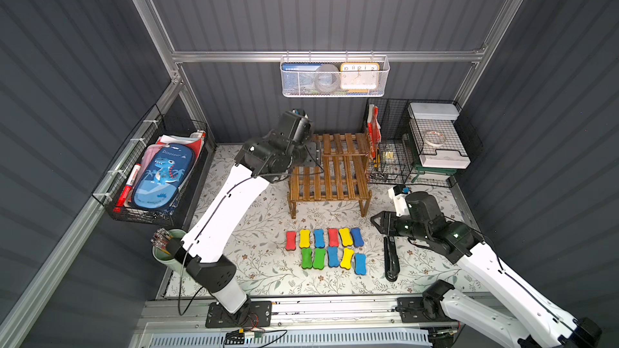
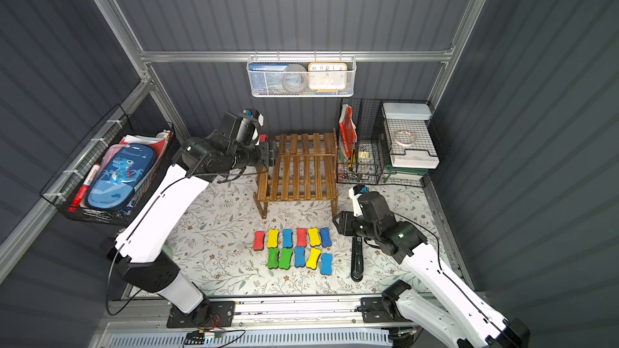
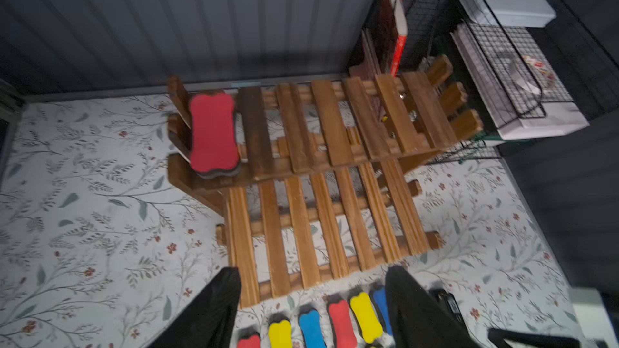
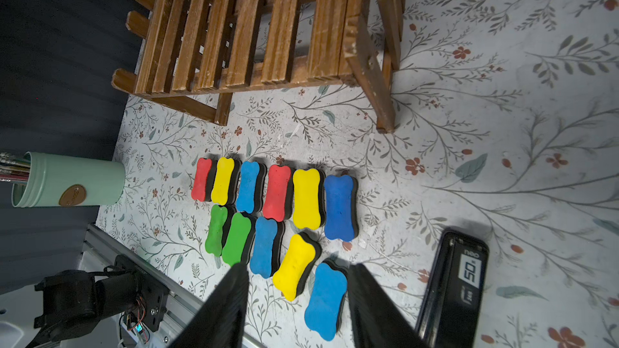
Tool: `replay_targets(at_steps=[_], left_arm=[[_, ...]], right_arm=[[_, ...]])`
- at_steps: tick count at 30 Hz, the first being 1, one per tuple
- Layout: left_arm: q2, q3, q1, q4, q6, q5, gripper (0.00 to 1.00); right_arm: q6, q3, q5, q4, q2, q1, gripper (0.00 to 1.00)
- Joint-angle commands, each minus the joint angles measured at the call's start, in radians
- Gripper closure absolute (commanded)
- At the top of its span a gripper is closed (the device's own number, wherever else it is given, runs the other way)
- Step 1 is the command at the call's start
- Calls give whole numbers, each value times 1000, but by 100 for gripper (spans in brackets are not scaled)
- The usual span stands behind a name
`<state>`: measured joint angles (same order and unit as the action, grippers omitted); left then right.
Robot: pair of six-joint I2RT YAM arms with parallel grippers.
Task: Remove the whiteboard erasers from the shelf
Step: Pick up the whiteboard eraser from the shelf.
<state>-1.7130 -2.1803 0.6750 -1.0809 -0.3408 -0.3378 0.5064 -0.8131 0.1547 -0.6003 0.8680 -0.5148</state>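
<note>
One red whiteboard eraser lies flat on the left end of the wooden shelf's upper tier; in a top view it peeks out as a red spot beside the left wrist. My left gripper hovers over the shelf at its left side, open and empty, clear of that eraser. Several more erasers lie in two rows on the floral mat in front of the shelf. My right gripper hangs open and empty over the right end of those rows.
A black stapler lies on the mat right of the rows, under the right arm. Black wire racks stand right of the shelf. A wire basket with a pencil case hangs on the left wall. Near the left arm stands a green pen cup, and a white mesh basket hangs behind.
</note>
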Motion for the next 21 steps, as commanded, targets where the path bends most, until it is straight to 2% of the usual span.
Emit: replay_targets(at_steps=[1, 3, 12, 21], left_arm=[[-107, -122, -30, -127, 110, -97, 30], [-153, -160, -51, -118, 120, -105, 33], [-274, -240, -102, -66, 158, -131, 34], [-289, -206, -104, -27, 178, -179, 33]], right_arm=[[-15, -33, -19, -22, -15, 4, 48], [-18, -40, -23, -30, -14, 7, 48], [-24, -40, -30, -36, -14, 7, 48], [-23, -38, -34, -32, -8, 10, 48]])
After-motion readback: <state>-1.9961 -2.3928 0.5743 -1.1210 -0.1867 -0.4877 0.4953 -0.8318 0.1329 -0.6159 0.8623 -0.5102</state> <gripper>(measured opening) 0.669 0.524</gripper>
